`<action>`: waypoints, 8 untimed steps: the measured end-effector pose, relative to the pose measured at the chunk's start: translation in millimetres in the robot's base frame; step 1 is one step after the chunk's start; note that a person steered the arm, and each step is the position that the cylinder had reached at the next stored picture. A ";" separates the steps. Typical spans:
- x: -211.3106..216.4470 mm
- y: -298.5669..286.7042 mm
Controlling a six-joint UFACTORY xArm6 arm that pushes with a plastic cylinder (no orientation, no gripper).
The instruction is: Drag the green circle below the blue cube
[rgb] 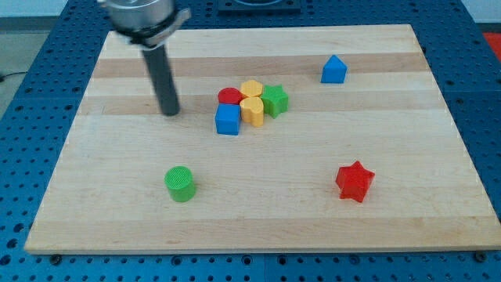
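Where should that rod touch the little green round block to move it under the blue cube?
No gripping here, only pushing. My tip should meet the green ribbed plastic cylinder on its curved wall at the view's left, centred so it doesn't roll aside, and push it rightward to below the blue plastic cube.

My work surface is a pale wooden board (258, 227) with lengthwise grain bands, lying flat. Around the board on all sides sits a blue perforated metal bench (27, 117), its holes in a regular grid. Lighting is even and soft; shadows on the board are faint.
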State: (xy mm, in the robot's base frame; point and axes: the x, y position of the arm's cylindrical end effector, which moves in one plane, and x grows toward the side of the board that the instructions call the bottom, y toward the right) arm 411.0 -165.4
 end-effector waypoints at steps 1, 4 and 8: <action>59.3 -42.5; 160.9 -5.8; 149.5 56.5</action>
State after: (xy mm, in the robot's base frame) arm 560.6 -108.8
